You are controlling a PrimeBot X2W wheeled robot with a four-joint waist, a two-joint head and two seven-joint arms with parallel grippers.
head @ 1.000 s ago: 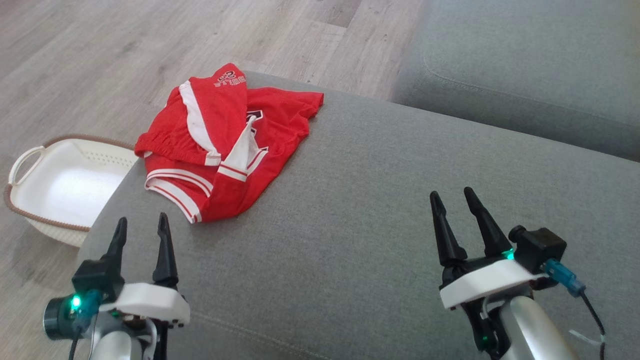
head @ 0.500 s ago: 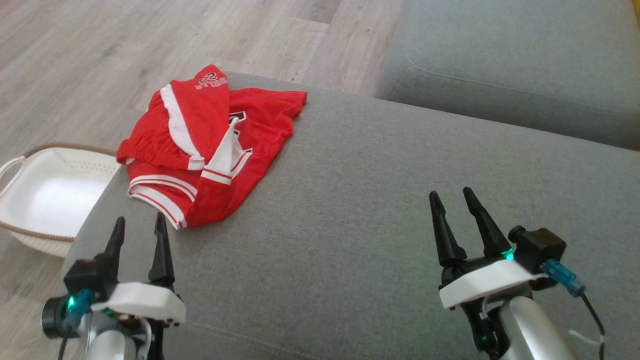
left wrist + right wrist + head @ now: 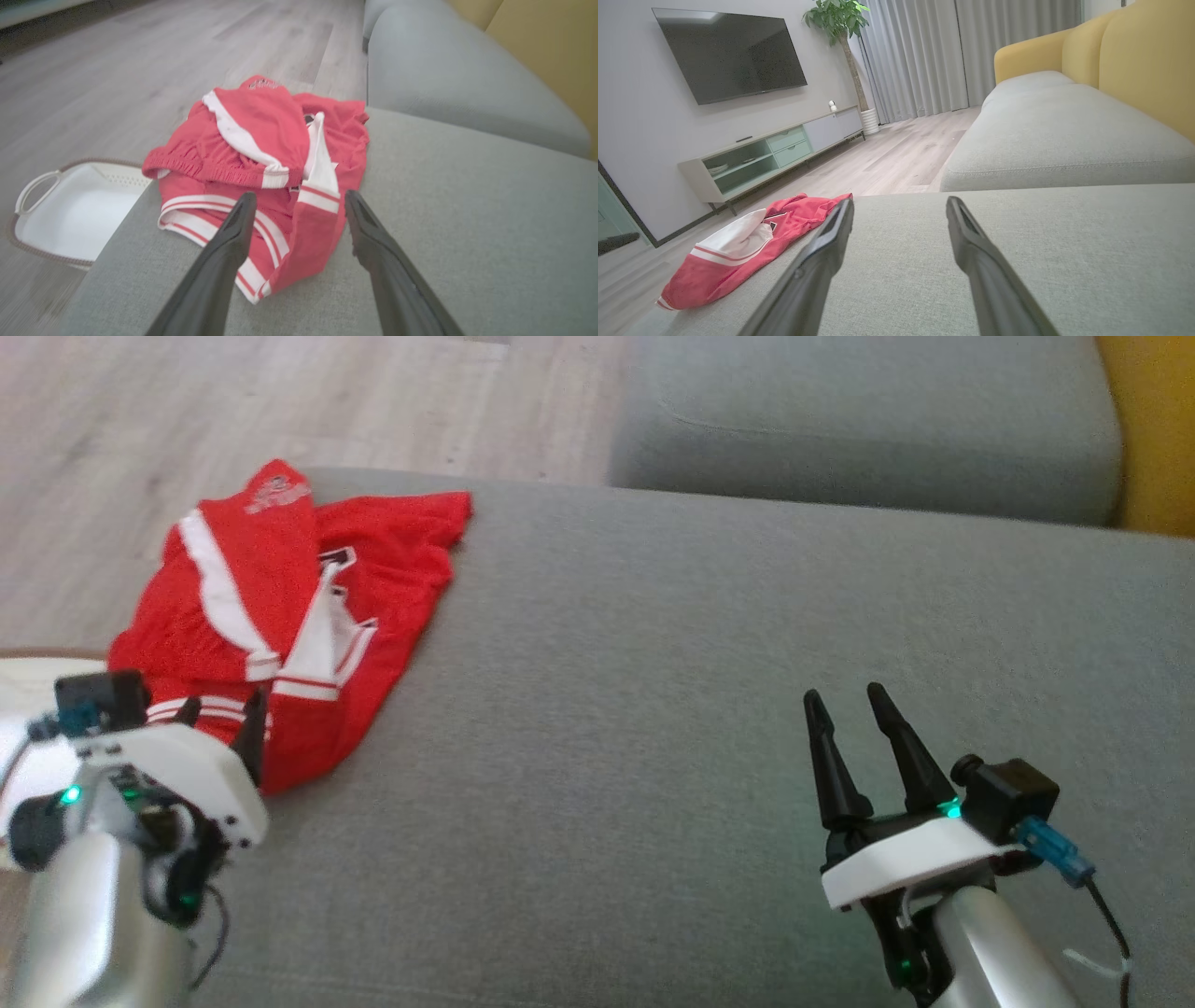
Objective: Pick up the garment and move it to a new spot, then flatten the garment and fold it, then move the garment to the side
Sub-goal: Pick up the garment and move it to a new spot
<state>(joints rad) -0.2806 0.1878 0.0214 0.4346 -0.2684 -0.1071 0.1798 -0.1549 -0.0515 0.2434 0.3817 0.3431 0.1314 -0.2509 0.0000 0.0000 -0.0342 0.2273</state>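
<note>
Garment of crumpled red-and-white mesh (image 3: pixel 280 607) is heaped on left end of grey sofa cushion (image 3: pixel 672 709). Judged light, limp; bunched waistband (image 3: pixel 205 169) is advised for pinching. Left gripper (image 3: pixel 299 199) spread at near hem; right gripper (image 3: pixel 848 696) spread, well apart.

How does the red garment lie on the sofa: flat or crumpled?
Crumpled: the red garment lies in overlapping layers on the sofa, white-striped edges folded over one another.
</note>
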